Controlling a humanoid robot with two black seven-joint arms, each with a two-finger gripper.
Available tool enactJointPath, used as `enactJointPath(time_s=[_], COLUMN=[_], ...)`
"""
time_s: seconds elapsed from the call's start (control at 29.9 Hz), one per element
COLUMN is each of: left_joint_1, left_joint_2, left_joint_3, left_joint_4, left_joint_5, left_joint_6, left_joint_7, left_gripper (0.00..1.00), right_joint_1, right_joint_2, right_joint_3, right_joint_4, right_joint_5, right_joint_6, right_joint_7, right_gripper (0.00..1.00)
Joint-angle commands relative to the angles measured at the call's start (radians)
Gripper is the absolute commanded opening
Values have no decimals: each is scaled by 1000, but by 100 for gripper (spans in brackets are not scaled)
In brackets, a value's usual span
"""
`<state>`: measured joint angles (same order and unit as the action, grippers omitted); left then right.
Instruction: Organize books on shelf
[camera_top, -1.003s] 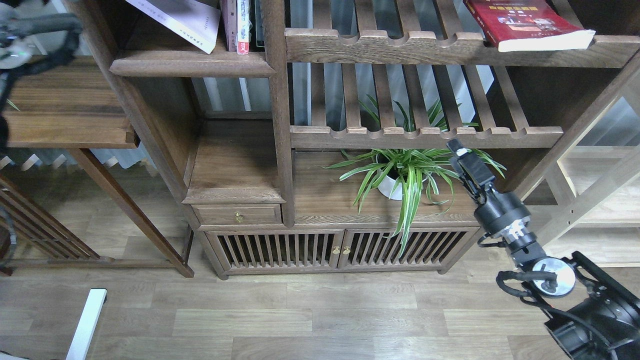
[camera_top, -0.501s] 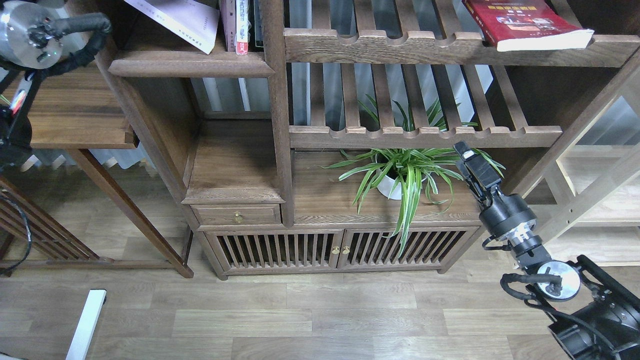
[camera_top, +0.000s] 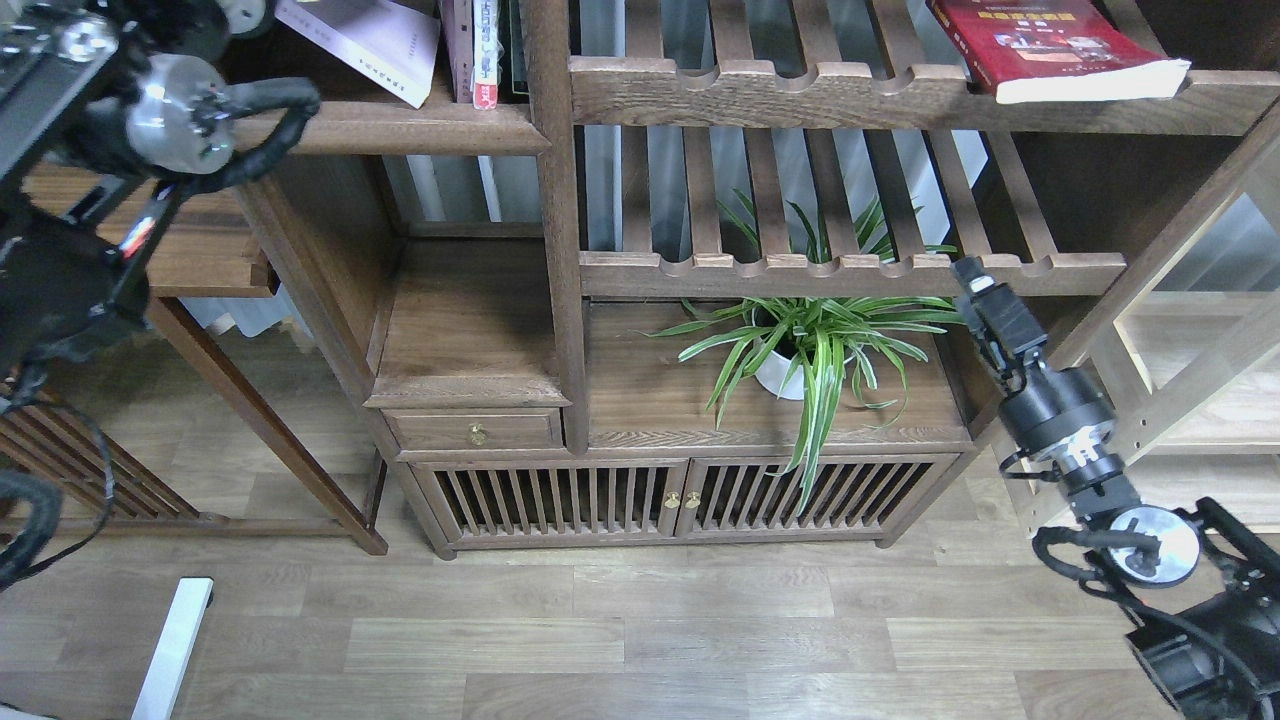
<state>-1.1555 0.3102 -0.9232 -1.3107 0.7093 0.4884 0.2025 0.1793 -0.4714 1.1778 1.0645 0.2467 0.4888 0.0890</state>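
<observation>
A: Start with the biggest thing. What holds the books?

B: The large dark brown wooden bookcase. Its solid-plank shelf with the rounded moulded front edge sits top left; the white, pale lilac paperback with small print leans tilted there against narrow upright books with pink-and-white spines. The dark red paperback lies well apart, flat on the slatted shelf with a scalloped rail, its corner overhanging the front. A yellow-green book is not visible.

A: And the arms?

B: The left arm's thick black joints crowd the plank shelf's left end; its gripper is out of frame. The right gripper points level towards the bookcase, just under the lower slatted rail, beside the green spider plant in a white pot. It looks empty, but it is dark and I cannot tell how far apart its fingers stand.

A: Risks?

B: I judge the left arm's cable loop could snag the shelf edge, or the arm nudge the leaning paperback over. The right gripper, rising, could strike the rail or push the overhanging red book off.
</observation>
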Motion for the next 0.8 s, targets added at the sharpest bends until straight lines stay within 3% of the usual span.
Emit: enactJointPath(time_s=[0.0, 0.23, 0.77], left_joint_1=[-13, -18, -27], left_joint_2=[-52, -59, 21], left_joint_3=[4, 49, 49], left_joint_4=[34, 39, 36], left_joint_5=[58, 79, 70], left_joint_6=[0, 0, 0], left_joint_7=[-35, -51, -31], left_gripper=[1, 1, 1], right_joint_1=[-3, -6, -3], right_joint_2=[-9, -10, -6], right_joint_3=[20, 36, 31], right_joint_4=[-1, -1, -20], right_joint_5=[6, 34, 57], right_joint_6=[0, 0, 0], right_joint_7=[2, 2, 2], right_gripper=[83, 83, 83])
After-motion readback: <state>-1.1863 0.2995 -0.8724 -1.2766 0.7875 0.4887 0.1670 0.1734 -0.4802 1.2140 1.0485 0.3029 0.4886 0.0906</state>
